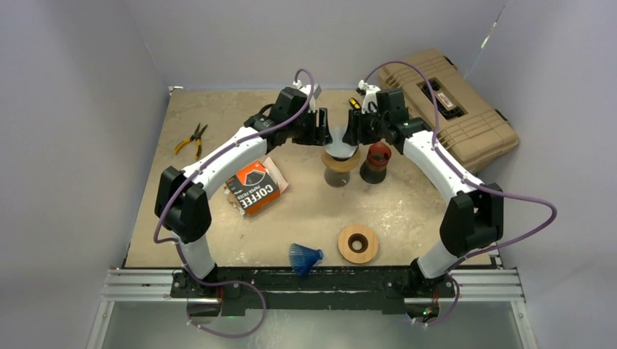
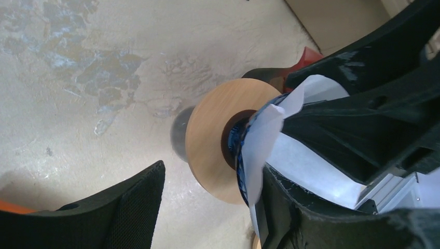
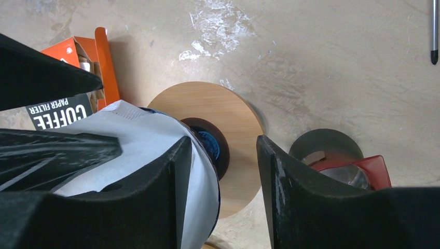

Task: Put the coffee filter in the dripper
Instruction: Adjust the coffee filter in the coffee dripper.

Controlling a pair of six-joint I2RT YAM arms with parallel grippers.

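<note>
The left end effector, jaws wide with one finger touching paper, should nudge the white paper coffee filter gently down, since it looks only half seated in the blue dripper with its round wooden collar. The right end effector, parted and empty beside the filter, should smooth its side without tipping the dripper.

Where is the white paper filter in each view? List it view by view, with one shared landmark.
Top external: paper filter, upper centre.
Left wrist: right of centre, reaching lower right.
Right wrist: lower left of centre.
Shared landmark: the wooden disc beside it.
</note>
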